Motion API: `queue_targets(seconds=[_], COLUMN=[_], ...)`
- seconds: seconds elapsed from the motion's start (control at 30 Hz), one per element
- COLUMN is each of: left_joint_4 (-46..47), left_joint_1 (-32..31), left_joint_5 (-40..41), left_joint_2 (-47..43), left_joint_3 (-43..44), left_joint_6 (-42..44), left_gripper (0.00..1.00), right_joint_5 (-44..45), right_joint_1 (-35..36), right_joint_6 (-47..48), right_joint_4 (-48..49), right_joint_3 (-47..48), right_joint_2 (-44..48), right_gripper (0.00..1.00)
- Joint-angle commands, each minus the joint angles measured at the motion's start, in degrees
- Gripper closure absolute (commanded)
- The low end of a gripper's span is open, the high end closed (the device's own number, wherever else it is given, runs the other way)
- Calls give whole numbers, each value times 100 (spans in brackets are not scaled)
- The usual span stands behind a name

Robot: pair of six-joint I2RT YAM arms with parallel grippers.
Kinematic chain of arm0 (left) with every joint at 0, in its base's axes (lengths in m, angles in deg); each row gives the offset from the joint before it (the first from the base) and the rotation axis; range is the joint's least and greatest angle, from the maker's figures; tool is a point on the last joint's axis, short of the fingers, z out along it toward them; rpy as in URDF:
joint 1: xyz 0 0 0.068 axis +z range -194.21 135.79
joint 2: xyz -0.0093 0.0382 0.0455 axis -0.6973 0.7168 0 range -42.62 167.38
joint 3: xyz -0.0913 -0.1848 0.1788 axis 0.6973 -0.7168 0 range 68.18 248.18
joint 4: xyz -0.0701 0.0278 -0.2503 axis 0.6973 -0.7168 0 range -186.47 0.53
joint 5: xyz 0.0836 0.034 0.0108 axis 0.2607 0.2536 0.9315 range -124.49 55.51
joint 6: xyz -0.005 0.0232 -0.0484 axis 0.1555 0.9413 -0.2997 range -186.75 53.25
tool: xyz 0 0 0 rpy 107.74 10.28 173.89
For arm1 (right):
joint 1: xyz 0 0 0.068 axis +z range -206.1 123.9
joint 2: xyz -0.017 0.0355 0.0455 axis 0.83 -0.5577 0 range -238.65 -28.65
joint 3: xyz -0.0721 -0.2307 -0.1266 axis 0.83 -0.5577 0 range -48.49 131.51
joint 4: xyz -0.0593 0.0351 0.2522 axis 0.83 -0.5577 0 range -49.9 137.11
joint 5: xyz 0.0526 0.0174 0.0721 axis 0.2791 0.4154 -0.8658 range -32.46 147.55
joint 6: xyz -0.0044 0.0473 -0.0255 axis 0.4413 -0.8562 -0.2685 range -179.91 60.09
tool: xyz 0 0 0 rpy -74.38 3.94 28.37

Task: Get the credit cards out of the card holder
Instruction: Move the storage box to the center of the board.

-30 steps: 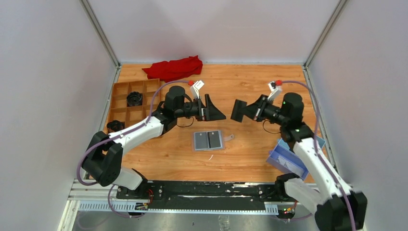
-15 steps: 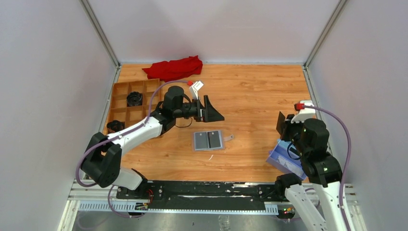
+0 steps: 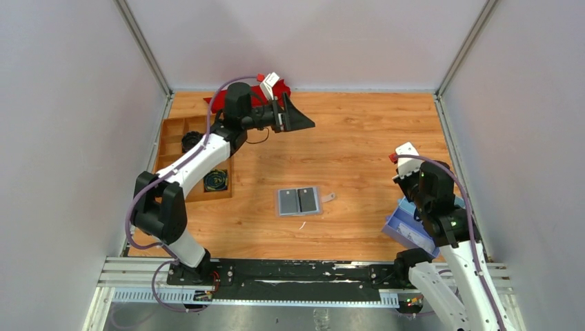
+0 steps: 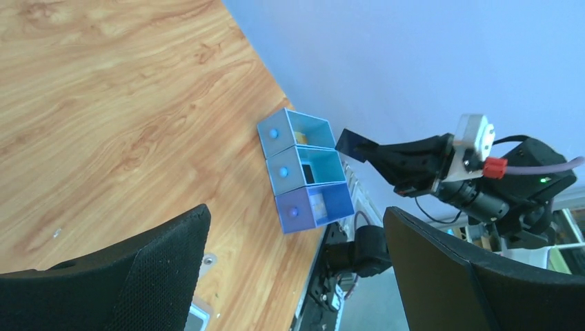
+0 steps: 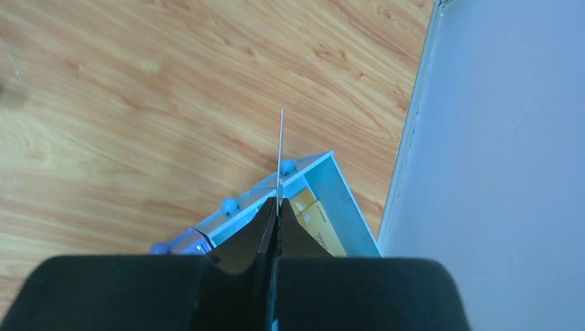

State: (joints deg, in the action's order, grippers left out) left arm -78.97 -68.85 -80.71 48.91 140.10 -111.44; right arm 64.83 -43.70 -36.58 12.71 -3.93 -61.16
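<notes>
Now right tool (image 5: 278,205) drawn back, card (image 5: 281,148) above blue box (image 5: 339,193), left tool (image 3: 301,118) raised

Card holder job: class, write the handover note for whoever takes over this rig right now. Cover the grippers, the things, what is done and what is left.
Left gripper: open, empty, raised near the table's far edge.
Right gripper: shut on a thin dark card, held above the blue box.
Card holder: lying open and flat mid-table, neither arm near it.
Done: one card is out.
Left: put that card down. The holder shows two dark panels, so check it for more cards.
</notes>
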Motion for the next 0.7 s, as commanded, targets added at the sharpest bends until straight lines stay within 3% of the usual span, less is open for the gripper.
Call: queue_targets(seconds=[0.0, 0.4, 0.67], left_joint_4=[-101, -100, -98], left_joint_1=[288, 681, 740], left_joint_5=[-601, -816, -958], left_joint_2=[171, 395, 836], left_joint_3=[145, 153, 528], left_joint_6=[-254, -497, -813], left_gripper=[0, 0, 0], right_joint_5=[-228, 347, -28], right_joint_1=[-65, -69, -89], right_joint_6=[1070, 1545, 1431], right_joint_4=[-585, -1707, -2288], right_joint_3=[254, -151, -480], right_joint_2=[-50, 323, 400], right_gripper=[100, 100, 100])
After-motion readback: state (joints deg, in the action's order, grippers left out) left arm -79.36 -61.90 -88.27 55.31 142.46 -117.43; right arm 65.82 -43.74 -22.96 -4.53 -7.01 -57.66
